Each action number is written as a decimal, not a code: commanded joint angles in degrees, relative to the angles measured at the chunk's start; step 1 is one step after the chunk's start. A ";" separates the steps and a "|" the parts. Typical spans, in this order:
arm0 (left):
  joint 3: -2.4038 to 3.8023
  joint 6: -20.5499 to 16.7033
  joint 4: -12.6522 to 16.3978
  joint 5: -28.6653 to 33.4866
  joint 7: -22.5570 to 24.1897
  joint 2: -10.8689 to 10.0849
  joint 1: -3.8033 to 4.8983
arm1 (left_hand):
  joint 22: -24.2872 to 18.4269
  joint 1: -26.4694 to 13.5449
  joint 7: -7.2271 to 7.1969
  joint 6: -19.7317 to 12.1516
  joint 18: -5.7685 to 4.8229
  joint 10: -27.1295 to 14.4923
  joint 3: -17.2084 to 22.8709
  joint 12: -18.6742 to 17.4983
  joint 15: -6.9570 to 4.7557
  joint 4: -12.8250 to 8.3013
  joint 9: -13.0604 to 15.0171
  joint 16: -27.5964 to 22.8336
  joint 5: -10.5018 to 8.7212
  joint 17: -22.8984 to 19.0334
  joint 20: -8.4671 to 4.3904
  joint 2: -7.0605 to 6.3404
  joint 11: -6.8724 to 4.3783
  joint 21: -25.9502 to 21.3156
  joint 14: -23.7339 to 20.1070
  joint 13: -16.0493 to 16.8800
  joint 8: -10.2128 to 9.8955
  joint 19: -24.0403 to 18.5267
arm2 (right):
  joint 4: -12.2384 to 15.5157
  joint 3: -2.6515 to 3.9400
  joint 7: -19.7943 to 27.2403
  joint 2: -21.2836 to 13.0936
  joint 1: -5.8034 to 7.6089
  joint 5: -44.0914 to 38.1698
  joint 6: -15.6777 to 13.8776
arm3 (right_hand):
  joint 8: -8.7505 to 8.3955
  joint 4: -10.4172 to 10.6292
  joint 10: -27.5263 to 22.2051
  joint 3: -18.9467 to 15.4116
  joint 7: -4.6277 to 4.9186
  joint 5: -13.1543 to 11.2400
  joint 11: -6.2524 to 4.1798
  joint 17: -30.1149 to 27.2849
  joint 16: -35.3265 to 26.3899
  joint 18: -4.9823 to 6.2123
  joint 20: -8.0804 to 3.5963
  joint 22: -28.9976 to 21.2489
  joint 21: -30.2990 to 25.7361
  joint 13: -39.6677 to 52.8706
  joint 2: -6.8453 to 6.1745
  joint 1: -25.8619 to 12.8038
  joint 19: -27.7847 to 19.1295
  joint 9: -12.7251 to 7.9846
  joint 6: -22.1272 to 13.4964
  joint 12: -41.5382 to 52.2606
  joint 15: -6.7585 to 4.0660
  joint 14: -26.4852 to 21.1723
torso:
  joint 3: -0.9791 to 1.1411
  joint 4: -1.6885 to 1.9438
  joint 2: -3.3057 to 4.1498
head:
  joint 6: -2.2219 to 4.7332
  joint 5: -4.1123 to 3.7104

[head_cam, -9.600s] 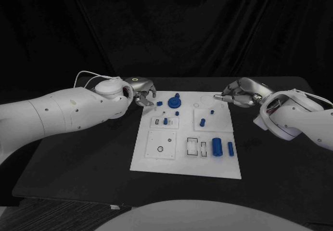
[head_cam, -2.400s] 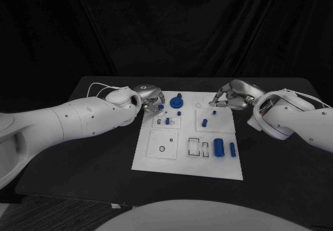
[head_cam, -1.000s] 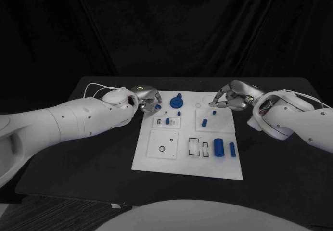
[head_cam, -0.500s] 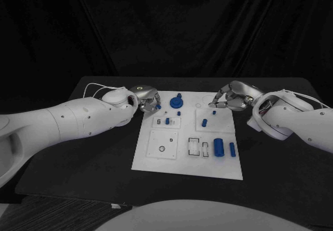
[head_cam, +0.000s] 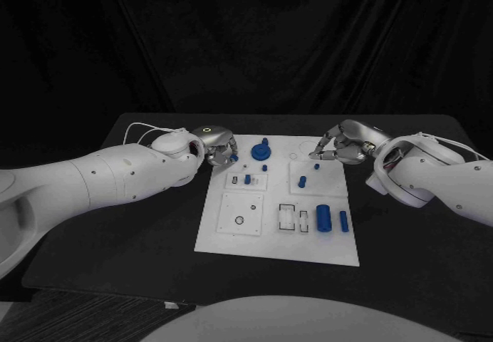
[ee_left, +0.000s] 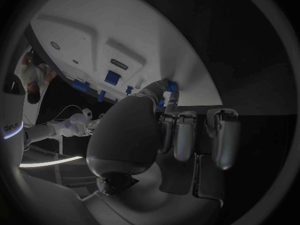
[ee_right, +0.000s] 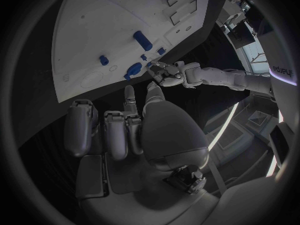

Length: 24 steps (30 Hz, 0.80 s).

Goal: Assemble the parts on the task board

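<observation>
- Over the last seconds almost nothing has moved: the left hand (head_cam: 220, 147) sat at the far-left corner of the white rectangular task board (head_cam: 246, 239) a couple of seconds ago and sits there now, shifted only a touch toward the far edge.
- In the left wrist view the left hand (ee_left: 164, 127) has its fingers curled in, and a small blue part (ee_left: 169, 94) shows at the tip of one finger, right over the board's surface. I judge that it pinches this piece, but the grip itself is half hidden.
- The right hand (head_cam: 344, 144) holds its place over the far-right corner of the board, as it did a second ago. From the right wrist view its fingers (ee_right: 117, 130) are curled in side by side with nothing seen between them.
- The loose pieces have not shifted: the round blue gear-like part (head_cam: 261, 151) stands near the far edge, the small blue peg (head_cam: 301, 182) stands on the right half of the board, and the two blue cylinders (head_cam: 323, 217) lie side by side near the right edge.
- The rectangular slots (head_cam: 293, 219) in the middle of the board and the plate with a round hole (head_cam: 241, 214) on its left side are still unfilled.
- My reading: the left hand has slowed to grasp the small blue part at the far-left corner, and most of the assembly is left to do.
</observation>
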 commanded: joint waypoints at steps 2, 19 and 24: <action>-0.23 -0.59 0.04 -0.25 1.98 -0.08 -0.56 | 14.48 0.92 -0.58 5.99 0.64 6.30 1.92 0.15 -0.72 -1.40 1.28 0.58 1.42 15.35 -0.81 0.54 -0.49 0.08 6.15 14.47 2.73 3.81 | 0.06 0.04 -0.84 -0.08 -0.14 -0.08 0.27 | -0.63 0.68 6.38 -0.10 0.11 -0.82 -0.10 7.62 -1.08 1.23 -0.06 11.12 -1.13 13.28 1.81 1.80 -0.48 0.74 0.28 -0.82 -0.41 4.76 | 0.01 -0.01 0.02 | -0.01 0.15; -0.22 -9.14 6.23 9.30 12.24 -5.89 0.30 | 14.63 -1.72 -0.97 6.45 0.51 6.30 1.29 0.15 -1.17 -0.31 1.08 0.58 1.36 15.35 -1.29 0.63 -0.92 0.54 6.15 14.47 1.80 4.09 | 0.51 0.05 -0.85 -0.46 -0.07 -0.08 -0.17 | -0.63 0.79 6.38 -0.12 0.10 -0.88 -0.10 7.37 -1.19 1.32 -0.06 10.99 -1.54 13.28 1.81 1.77 -0.67 0.75 0.33 -0.82 -0.40 4.70 | -0.01 0.02 -0.06 | -0.01 0.04; -0.21 -9.85 8.50 11.45 13.51 -8.22 0.88 | 14.58 -2.05 -0.96 6.36 0.55 6.30 1.12 0.15 -1.16 -0.06 1.02 0.58 0.95 15.35 -1.30 0.61 -0.90 0.38 6.15 14.47 1.61 4.00 | 0.74 0.05 -0.32 -0.37 0.22 -0.08 -0.90 | -0.60 0.77 6.38 -0.07 0.04 -0.88 -0.13 7.41 -1.18 1.32 -0.05 10.99 -1.56 13.28 1.80 1.93 -0.68 0.78 0.44 -0.82 -0.41 4.71 | 0.00 0.06 -0.15 | -0.01 0.13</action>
